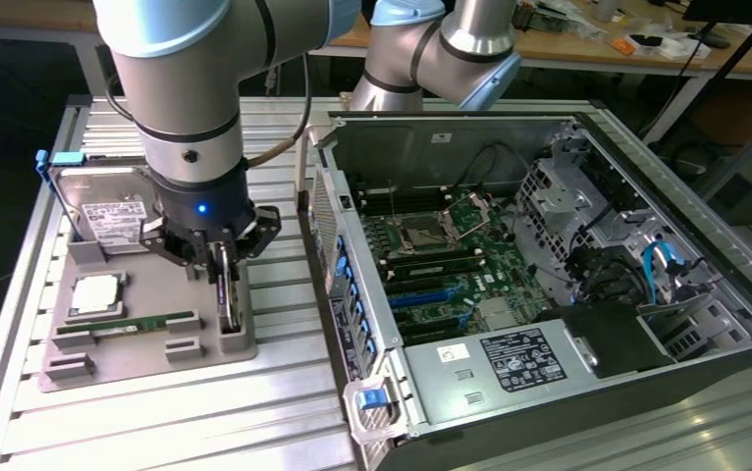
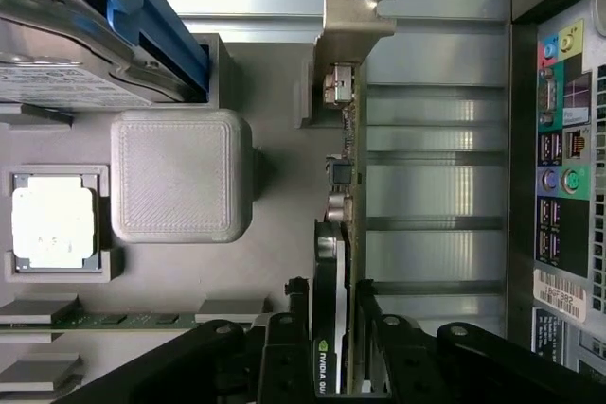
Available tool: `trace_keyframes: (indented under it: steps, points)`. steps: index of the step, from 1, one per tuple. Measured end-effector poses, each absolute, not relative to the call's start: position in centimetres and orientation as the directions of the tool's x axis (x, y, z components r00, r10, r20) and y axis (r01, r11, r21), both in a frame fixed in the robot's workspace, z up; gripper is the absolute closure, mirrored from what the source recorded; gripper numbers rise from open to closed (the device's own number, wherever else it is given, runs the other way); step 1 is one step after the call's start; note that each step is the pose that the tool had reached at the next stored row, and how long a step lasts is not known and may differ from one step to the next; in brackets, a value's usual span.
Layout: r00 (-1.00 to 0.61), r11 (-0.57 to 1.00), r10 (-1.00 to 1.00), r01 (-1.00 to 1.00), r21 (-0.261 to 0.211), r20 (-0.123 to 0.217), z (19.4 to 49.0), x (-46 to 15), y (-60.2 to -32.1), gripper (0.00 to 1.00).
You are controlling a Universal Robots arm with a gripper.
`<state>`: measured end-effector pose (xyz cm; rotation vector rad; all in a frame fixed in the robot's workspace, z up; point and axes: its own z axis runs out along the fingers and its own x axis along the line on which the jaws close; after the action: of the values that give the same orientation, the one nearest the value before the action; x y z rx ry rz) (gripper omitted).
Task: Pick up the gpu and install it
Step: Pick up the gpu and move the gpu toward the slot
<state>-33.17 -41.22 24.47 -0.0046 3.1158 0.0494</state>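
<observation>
The arm hangs over a gray tray (image 1: pixel 153 358) that lies on a slatted metal table (image 1: pixel 153 422), at nine o'clock from the open computer case (image 1: pixel 415 147) in the exterior view. The gripper (image 1: pixel 222 270) points straight down at the tray's three o'clock edge, the edge nearest the case.

The graphics card (image 1: pixel 230 316) stands on its long edge in a slot along that tray edge. From the wrist camera it is seen edge-on (image 2: pixel 343 177), a thin dark board with small parts on it and a silvery bracket (image 2: pixel 348 21) at the end far from the gripper (image 2: pixel 331 292). The two black fingers (image 2: pixel 284 347) sit one on each flat side of the card and pinch it at the end opposite the bracket, with no gap showing between them and the card. The card's lower edge is in the tray slot.

In the exterior view the other parts lie on the tray around the gripper: a hard drive (image 1: pixel 112 216) with a white label at ten o'clock, a square processor chip (image 1: pixel 97 292) at nine o'clock, and a narrow green memory stick (image 1: pixel 128 323) at eight o'clock. The wrist camera shows the same hard drive (image 2: pixel 66 54), chip (image 2: pixel 52 224) and memory stick (image 2: pixel 104 321), plus a raised gray block (image 2: pixel 180 175) between the chip and the card.

The case lies on its side with its green main board (image 1: pixel 442 265) facing up.
</observation>
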Motion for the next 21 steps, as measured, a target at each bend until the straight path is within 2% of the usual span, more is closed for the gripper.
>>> trace_keyframes:
  steps: [21]
  points:
    - [-1.000, 0.999, -0.003, -0.003, 0.032, -0.026, 25.5, -33.2, -41.2, 0.73]
